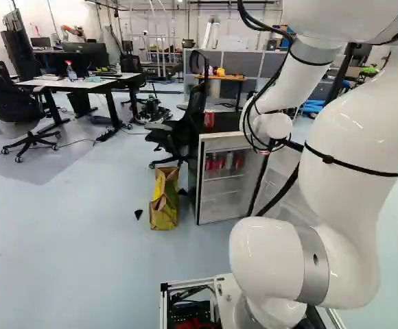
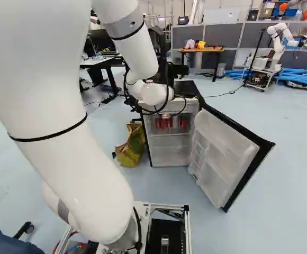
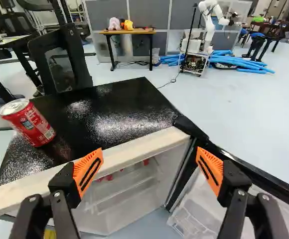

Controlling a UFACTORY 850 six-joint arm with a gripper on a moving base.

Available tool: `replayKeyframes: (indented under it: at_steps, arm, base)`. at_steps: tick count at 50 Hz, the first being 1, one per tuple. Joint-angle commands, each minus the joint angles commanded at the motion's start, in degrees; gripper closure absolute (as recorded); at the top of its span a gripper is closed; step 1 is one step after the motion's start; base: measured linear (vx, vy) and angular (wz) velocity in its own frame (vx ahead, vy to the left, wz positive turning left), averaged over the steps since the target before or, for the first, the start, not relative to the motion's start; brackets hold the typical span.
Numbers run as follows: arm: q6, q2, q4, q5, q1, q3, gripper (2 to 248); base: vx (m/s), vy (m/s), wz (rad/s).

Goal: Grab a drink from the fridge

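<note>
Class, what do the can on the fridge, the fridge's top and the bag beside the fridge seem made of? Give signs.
Can: metal, likely aluminium; silvery lid, glossy red sides.
Fridge top: perhaps coated metal or plastic, glossy and pebbled; speckled glare.
Bag: paper or plastic, unclear; creased sides.

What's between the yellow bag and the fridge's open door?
The fridge itself, with red cans inside, stands between the bag and the open door; the right base view shows it.
</note>
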Motion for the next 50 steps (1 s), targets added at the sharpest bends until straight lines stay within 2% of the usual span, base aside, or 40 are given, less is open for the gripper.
replayKeyframes:
  at_steps: [22, 50]
  arm:
    - [0.00, 1.81, 0.00, -4.16, -3.97, -1.13, 3]
    - [0.00, 3.40, 0.55, -12.07, -8.95, -3.33, 3]
  base:
    - [0.000, 0.000, 0.000]
    - [0.000, 0.000, 0.000]
